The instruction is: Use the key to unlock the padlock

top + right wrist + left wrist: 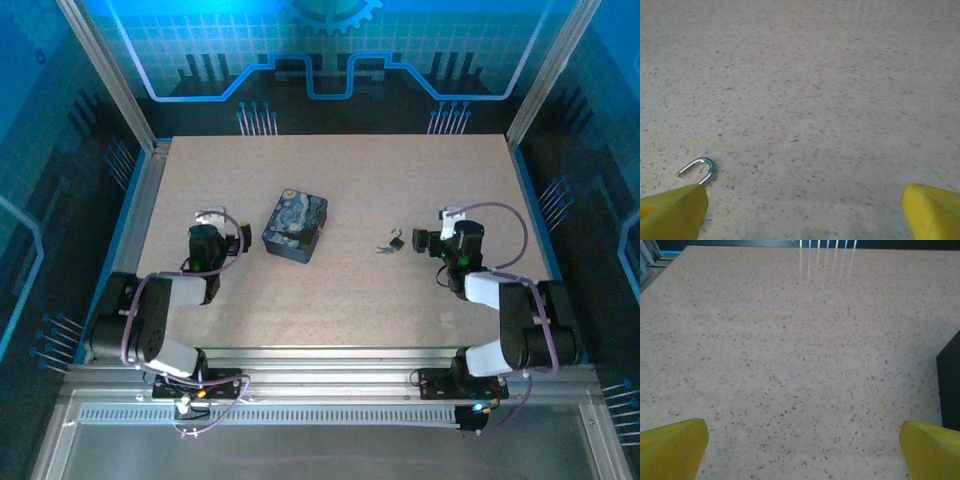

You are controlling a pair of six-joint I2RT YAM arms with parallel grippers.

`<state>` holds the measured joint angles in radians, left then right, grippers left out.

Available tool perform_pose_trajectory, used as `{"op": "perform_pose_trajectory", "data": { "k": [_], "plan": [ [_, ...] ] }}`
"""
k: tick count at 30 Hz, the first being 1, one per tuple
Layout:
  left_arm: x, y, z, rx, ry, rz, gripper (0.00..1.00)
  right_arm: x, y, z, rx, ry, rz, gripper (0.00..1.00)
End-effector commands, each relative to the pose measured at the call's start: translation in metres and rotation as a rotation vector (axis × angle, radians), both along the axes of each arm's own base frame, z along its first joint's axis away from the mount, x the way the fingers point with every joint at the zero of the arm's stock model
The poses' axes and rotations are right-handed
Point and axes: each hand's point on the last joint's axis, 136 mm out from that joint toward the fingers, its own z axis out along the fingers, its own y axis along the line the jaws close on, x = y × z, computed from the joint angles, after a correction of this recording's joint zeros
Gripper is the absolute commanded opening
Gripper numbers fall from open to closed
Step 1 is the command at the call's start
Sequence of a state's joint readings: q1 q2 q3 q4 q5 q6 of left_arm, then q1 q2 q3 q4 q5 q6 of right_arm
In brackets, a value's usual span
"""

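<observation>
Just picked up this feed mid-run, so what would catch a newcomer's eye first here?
The dark tin with the blue-yellow swirl print stands out first, left of centre on the table, beside the open left end effector. Right of centre lie the tiny padlock and key, just off the open right end effector. Its wrist view catches the shackle next to one yellow fingertip.

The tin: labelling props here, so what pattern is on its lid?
Blue-and-yellow swirls on the tin, clearest in the top external view.
</observation>
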<state>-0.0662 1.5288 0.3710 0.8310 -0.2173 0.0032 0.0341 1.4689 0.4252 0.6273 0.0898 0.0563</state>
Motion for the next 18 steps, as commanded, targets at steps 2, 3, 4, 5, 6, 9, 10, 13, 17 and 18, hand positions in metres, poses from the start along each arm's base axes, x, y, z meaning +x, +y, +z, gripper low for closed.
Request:
{"op": "perform_pose_trajectory", "data": {
  "k": [2,3,4,5,6,9,10,13,17,18],
  "plan": [
    [0.0095,-0.0026,0.0189,0.001,-0.104,-0.037,0.99,0.0142,0.0113,0.0198,-0.071,-0.126,0.032,1.0],
    [0.0086,0.001,0.0165,-0.002,-0.088,-0.017,0.99,0.0132,0.0111,0.0179,-0.062,-0.108,0.035,1.0],
    [0.01,0.0041,0.0175,-0.004,-0.088,0.0,0.99,0.0137,0.0104,0.0182,-0.054,-0.111,0.038,1.0],
    [0.0095,0.0048,0.0189,0.003,-0.101,0.004,0.99,0.0132,0.0106,0.0175,-0.055,-0.105,0.039,1.0],
    [0.008,0.0042,0.0186,0.004,-0.102,0.003,0.99,0.0137,0.0104,0.0184,-0.055,-0.111,0.038,1.0],
    [0.0097,0.0039,0.0177,-0.004,-0.091,-0.002,0.99,0.0134,0.0106,0.0178,-0.056,-0.107,0.036,1.0],
    [0.0097,0.0038,0.0177,-0.004,-0.093,-0.003,0.99,0.0137,0.0106,0.0181,-0.057,-0.11,0.037,1.0],
    [0.0104,0.0034,0.0165,-0.007,-0.084,-0.007,0.99,0.0135,0.0106,0.0179,-0.057,-0.109,0.036,1.0],
    [0.012,0.0016,0.0165,-0.045,-0.076,-0.05,0.99,0.0135,0.0107,0.018,-0.057,-0.109,0.037,1.0],
    [0.0122,0.0004,0.0165,-0.045,-0.075,-0.057,0.99,0.0136,0.0108,0.0182,-0.057,-0.11,0.037,1.0]
  ]
}}
